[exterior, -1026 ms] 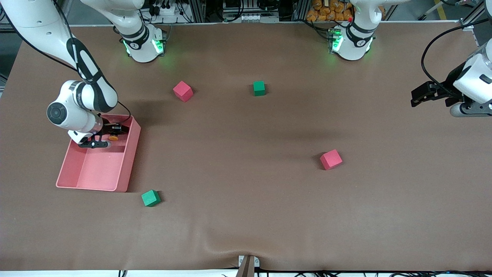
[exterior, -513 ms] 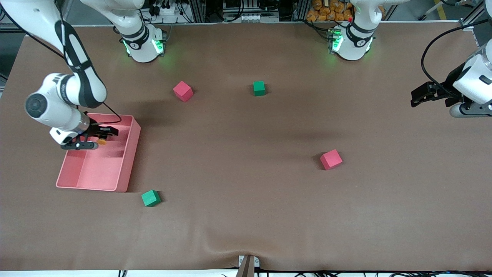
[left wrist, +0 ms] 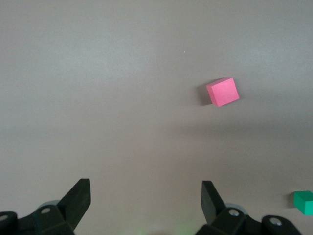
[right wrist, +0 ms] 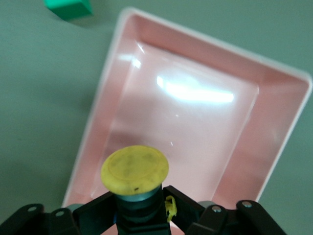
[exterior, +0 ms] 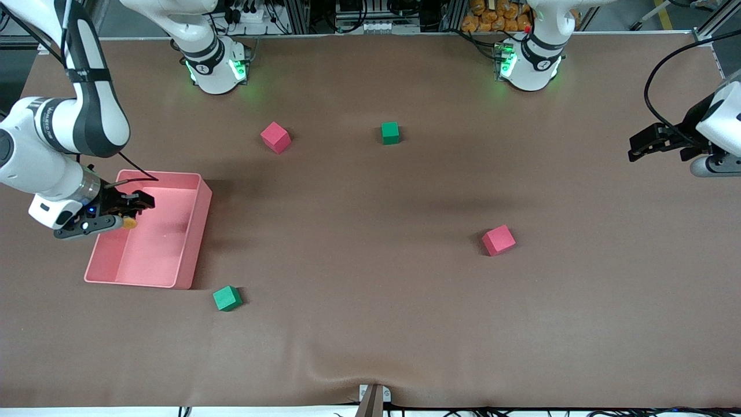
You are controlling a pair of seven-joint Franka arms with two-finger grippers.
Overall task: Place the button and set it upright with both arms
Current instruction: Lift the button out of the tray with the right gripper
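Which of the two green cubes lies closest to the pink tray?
The green cube nearest the front camera, just off the pink tray; the other green cube lies mid-table.

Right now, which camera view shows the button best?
The right wrist view: the button sits close up at its bottom centre, round cap showing, gripped by the right gripper. The front view shows only a tiny orange dot over the pink tray; the left wrist view shows none.
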